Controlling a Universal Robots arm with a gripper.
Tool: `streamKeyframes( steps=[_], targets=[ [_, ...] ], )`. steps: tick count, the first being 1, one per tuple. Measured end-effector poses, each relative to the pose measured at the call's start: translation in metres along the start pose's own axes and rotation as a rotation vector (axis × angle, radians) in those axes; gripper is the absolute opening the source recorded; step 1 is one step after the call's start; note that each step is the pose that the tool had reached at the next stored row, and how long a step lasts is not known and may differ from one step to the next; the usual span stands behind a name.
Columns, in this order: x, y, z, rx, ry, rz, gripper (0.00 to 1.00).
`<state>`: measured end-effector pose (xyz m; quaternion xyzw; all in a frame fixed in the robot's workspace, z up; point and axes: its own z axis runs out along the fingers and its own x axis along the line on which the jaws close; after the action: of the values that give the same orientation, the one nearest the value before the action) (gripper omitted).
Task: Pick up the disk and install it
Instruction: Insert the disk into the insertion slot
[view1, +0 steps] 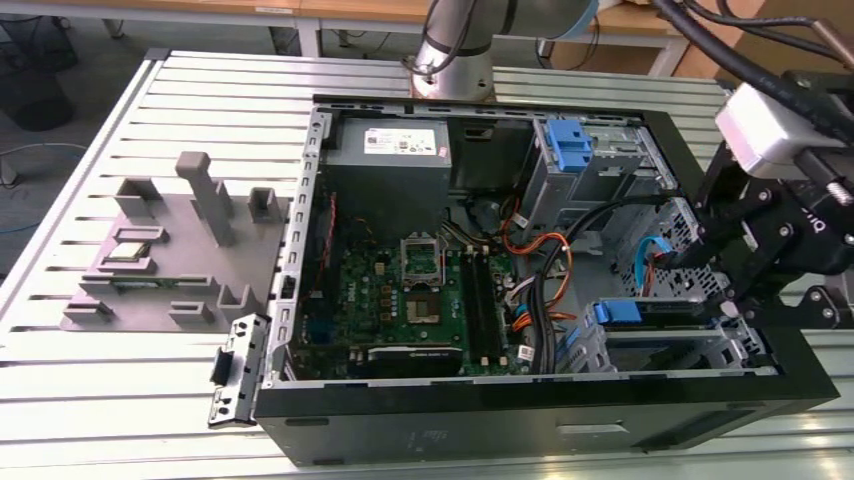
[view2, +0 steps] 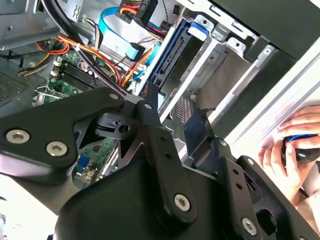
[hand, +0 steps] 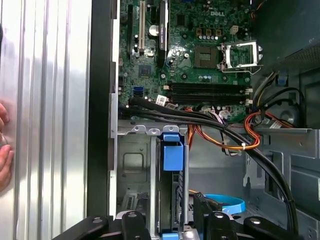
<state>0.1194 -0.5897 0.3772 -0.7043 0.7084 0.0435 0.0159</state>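
One disk (view1: 651, 311), flat hard drive with blue plastic rails, edge-on in the metal drive cage (view1: 731, 348), one grey plastic fixture (view1: 147, 250) at the exterior view's left, one open black computer case (view1: 534, 425), one black gripper (hand: 171, 222), two fingers (hand: 132, 222) spread either side of the disk

An open computer case (view1: 534, 425) lay on the slatted table (view1: 94, 420). At the frame's right, the claw (view1: 723, 290) hung just above the disk (view1: 667, 312) in the lower-right bay.
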Motion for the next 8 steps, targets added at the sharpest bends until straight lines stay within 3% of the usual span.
streamKeyframes(
  steps=[8],
  targets=[
    [-0.0124, 0.0015, 0.0158, 0.0122, -0.0001, -0.005, 0.48]
  ],
)
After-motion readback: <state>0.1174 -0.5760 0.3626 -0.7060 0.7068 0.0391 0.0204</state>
